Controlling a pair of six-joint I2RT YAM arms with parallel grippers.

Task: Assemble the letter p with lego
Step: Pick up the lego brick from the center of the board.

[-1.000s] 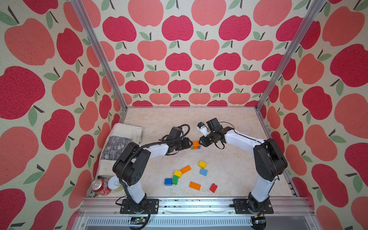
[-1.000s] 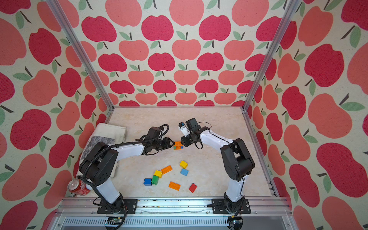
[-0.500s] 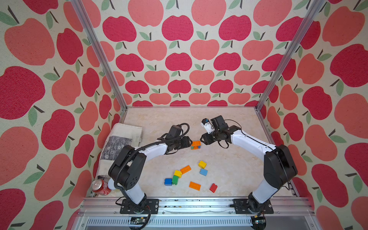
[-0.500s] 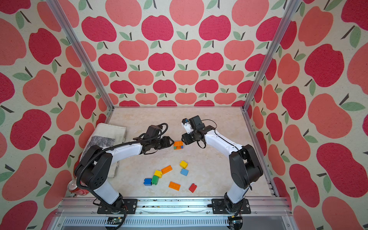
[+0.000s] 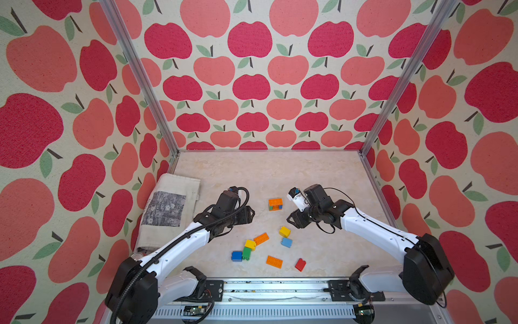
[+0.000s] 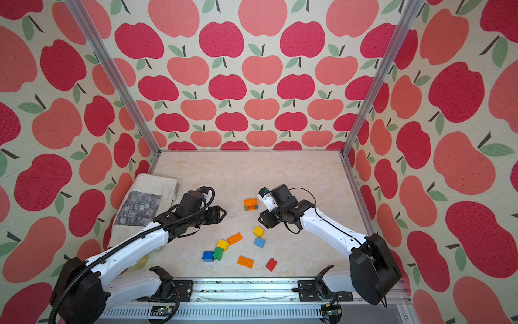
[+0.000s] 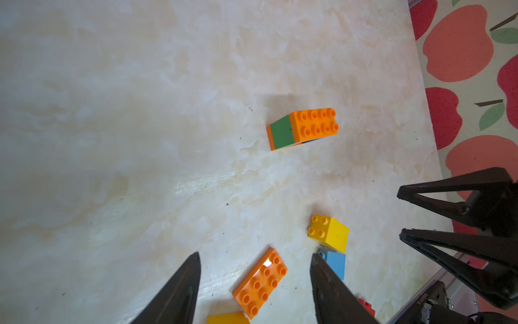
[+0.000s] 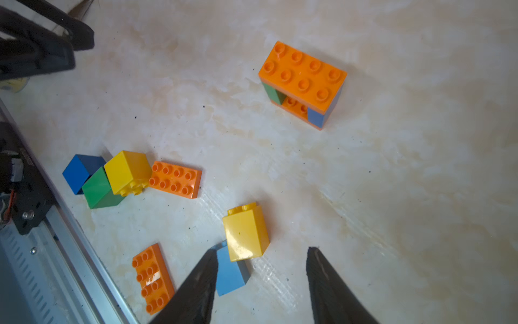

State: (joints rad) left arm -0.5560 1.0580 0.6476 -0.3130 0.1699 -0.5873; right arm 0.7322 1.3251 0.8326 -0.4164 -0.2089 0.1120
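Observation:
A small lego assembly (image 5: 275,204) stands alone mid-table: a flat orange brick on green and blue bricks over another orange one (image 8: 302,84). My left gripper (image 5: 252,214) is open and empty to its left, and my right gripper (image 5: 290,221) is open and empty to its right. Loose lego lies nearer the front: a yellow brick (image 5: 284,231), a light blue one (image 5: 286,242), a flat orange one (image 5: 261,238), a yellow-green-blue cluster (image 5: 246,253), another flat orange (image 5: 274,261) and a red one (image 5: 300,264). In the left wrist view nothing sits between the fingertips (image 7: 197,258).
A folded cloth (image 5: 171,207) lies along the left wall. A metal rail (image 5: 266,286) with both arm bases runs along the front edge. Apple-patterned walls enclose the table on three sides.
Both grippers have opened and drawn back from the orange-topped assembly, the left one leftward, the right one rightward and toward the front. The assembly now stands free.

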